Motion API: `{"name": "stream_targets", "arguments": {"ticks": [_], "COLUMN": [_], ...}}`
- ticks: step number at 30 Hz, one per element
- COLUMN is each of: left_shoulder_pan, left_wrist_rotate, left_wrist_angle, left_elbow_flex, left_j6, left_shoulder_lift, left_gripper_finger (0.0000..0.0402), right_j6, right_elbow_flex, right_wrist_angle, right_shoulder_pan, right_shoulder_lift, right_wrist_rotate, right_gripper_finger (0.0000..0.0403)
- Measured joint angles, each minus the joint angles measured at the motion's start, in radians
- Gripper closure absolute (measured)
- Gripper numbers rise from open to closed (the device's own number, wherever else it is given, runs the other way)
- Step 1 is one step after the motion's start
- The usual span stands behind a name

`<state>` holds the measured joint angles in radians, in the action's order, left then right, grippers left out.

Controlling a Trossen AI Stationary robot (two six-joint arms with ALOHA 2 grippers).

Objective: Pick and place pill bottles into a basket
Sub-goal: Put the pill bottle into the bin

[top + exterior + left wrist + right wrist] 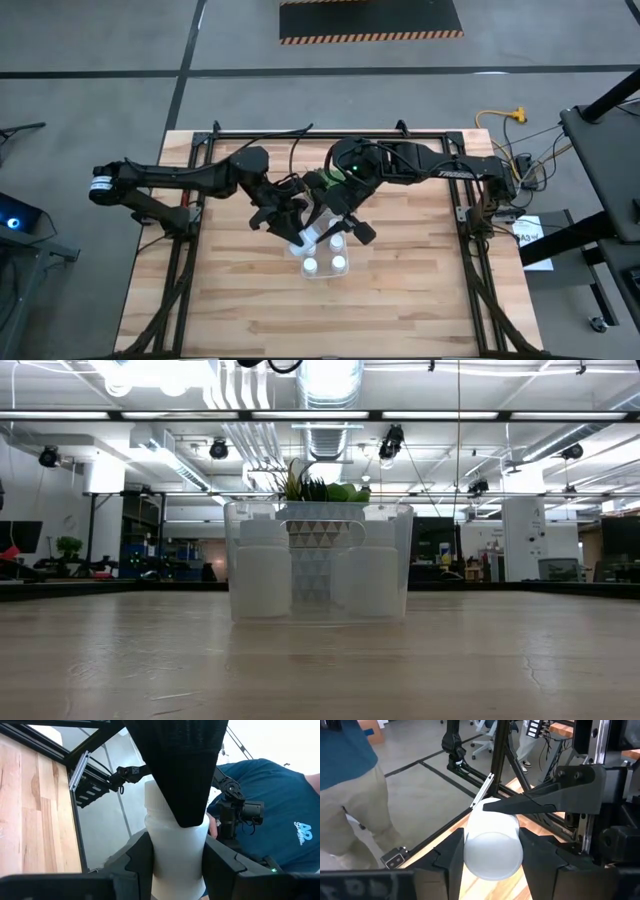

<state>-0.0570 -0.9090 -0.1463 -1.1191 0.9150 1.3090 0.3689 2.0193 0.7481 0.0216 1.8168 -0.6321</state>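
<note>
The clear basket [322,270] stands mid-table and also shows in the low view [318,510]. It holds several white pill bottles [310,267] [339,263], two of which stand at the front in the low view [262,575] [368,575]. My left gripper [297,232] and my right gripper [346,224] meet above the basket's far end. Both are shut on one white pill bottle [175,845], which also shows in the right wrist view [492,845]. Neither gripper shows in the low view. My left gripper pinches the bottle's body [175,870] between its two fingers [140,862], coming from the table's left. The bottle lies along the fingers with its cap [159,795] at the far end, lifted clear above the basket. My right gripper pinches the same bottle by its sides [470,847] between its two fingers [447,857], coming from the table's right. One round end [493,857] faces its camera. A left-gripper finger [530,805] lies on the bottle just beyond. The bottle is clear of the table.
A green potted plant [322,490] stands behind the basket, under the right arm [325,180]. A person in a blue shirt [280,810] stands beyond the table. Bare wood lies near and on both sides of the basket.
</note>
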Motion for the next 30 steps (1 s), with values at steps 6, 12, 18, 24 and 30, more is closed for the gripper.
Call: {"name": "stream_targets", "arguments": {"ticks": [6,12,18,24,30], "left_shoulder_pan": [0.000,0.000,0.000,-0.002,-0.002], "left_wrist_rotate": [0.000,-0.014,-0.007,0.045,0.277], "left_wrist_angle": [-0.004,-0.013,-0.008,0.003,0.019], "left_elbow_flex": [0.000,0.004,0.009,0.026,0.044], "left_j6": [0.003,0.021,0.021,-0.052,-0.158], "left_shoulder_lift": [0.000,-0.004,-0.009,-0.041,-0.117], "left_gripper_finger": [0.0262,0.0172,0.0135,0.0128,0.0128], "right_j6": [-0.015,-0.034,-0.048,-0.034,-0.032], "right_elbow_flex": [0.008,0.029,0.050,0.073,0.069], "right_wrist_angle": [0.001,0.022,0.060,0.155,0.250], "right_shoulder_pan": [0.000,0.000,-0.003,-0.003,-0.001], "right_shoulder_lift": [0.000,0.001,0.000,-0.004,0.000], "right_wrist_rotate": [-0.001,-0.007,-0.008,0.021,0.100], "right_gripper_finger": [0.0256,0.0256,0.0256,0.0256,0.0256]}}
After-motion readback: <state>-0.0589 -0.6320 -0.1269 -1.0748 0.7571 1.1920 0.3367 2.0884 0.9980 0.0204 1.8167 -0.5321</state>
